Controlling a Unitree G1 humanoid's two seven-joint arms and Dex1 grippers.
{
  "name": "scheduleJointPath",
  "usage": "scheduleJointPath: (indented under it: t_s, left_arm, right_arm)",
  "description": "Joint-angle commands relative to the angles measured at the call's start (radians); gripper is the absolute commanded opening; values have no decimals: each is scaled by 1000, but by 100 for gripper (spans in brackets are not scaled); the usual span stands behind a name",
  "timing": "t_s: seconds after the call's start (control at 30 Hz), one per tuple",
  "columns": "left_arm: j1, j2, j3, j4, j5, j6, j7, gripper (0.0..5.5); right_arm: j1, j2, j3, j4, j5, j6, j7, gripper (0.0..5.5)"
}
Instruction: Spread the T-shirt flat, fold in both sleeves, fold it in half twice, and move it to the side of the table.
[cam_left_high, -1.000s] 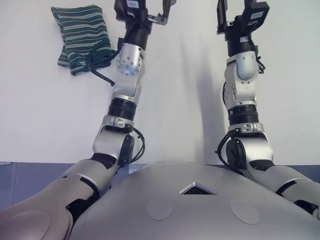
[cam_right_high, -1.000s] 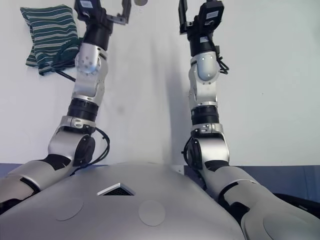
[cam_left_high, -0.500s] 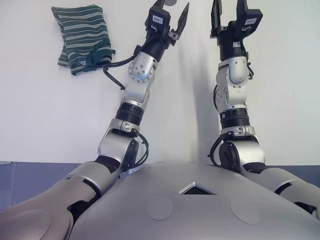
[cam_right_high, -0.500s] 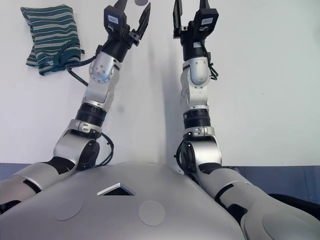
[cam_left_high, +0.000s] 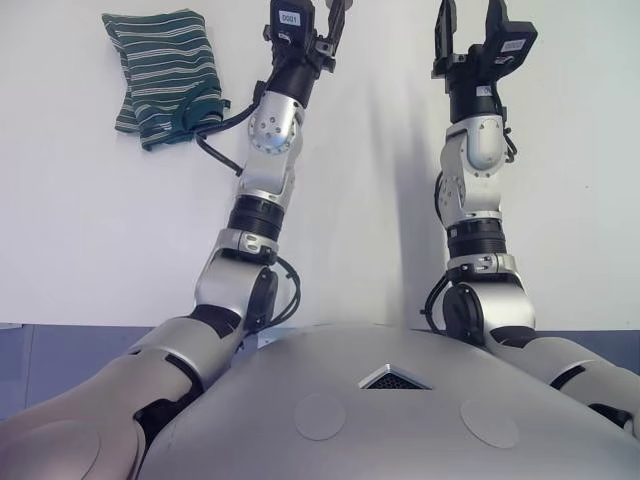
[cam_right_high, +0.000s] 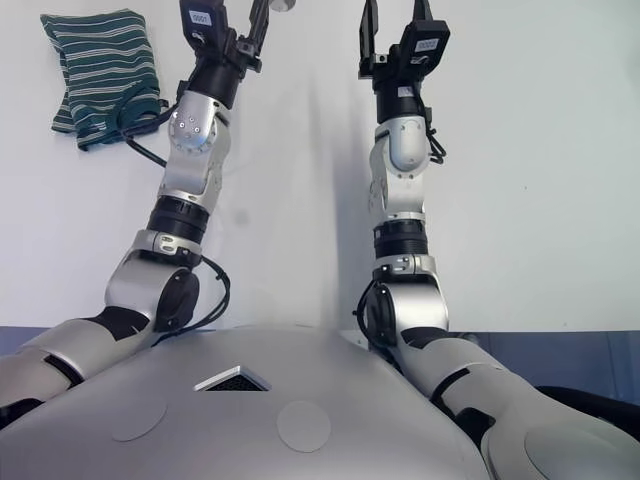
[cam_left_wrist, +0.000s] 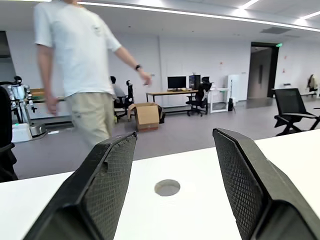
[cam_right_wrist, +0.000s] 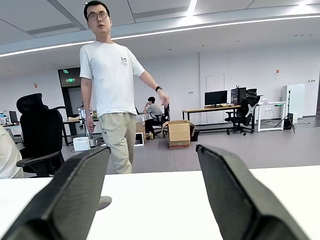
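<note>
While the folded T-shirt (cam_left_high: 160, 75) lies at the far left of the white table (cam_left_high: 90, 240), its long axis runs roughly away from the robot, with the bunched end nearest. Both arms stretch forward over the table. The left hand (cam_left_high: 312, 14), near the shirt, has its fingers spread wide and holds nothing. The right hand (cam_left_high: 470, 20), well apart from it, is likewise spread and empty.
</note>
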Motion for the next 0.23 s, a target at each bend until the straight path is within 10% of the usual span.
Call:
scheduleJointPath:
  t_s: [0.03,0.23]
  left_arm:
    - [-29,4,5,23,7,-10,8,281]
    - [-37,5,10,38,6,-16,11,281]
  right_arm:
    - [-29,0,6,8,-2,1,7,322]
    - [-36,-1,6,14,1,0,9,322]
